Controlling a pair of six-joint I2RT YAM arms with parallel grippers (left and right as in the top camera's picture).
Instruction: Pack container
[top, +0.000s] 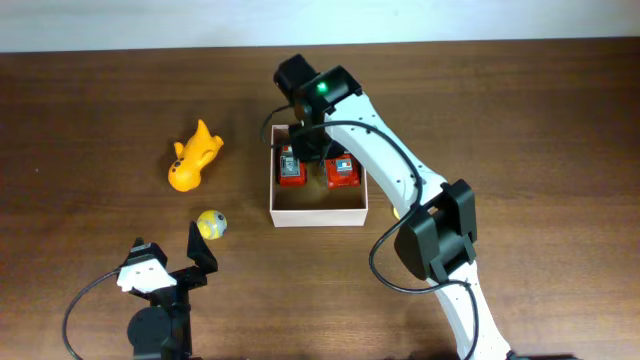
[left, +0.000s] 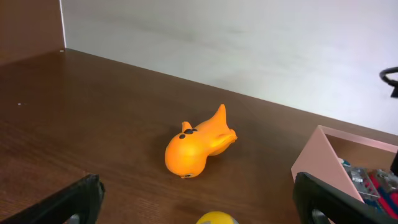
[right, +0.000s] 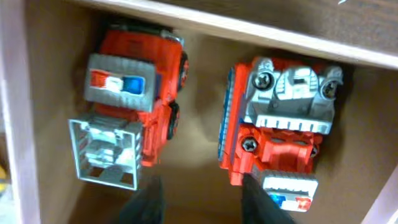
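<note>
The container, a shallow white-walled box with a tan inside, sits mid-table. Two red toy trucks lie side by side in its far half. My right gripper hangs over the box, pointing down. In the right wrist view it is open and empty above the bare floor between the trucks. My left gripper is open and empty near the front left. A yellow ball lies just ahead of it.
An orange fish-like toy lies left of the container; it also shows in the left wrist view, with the container's corner at the right. A small yellow object peeks from under the right arm.
</note>
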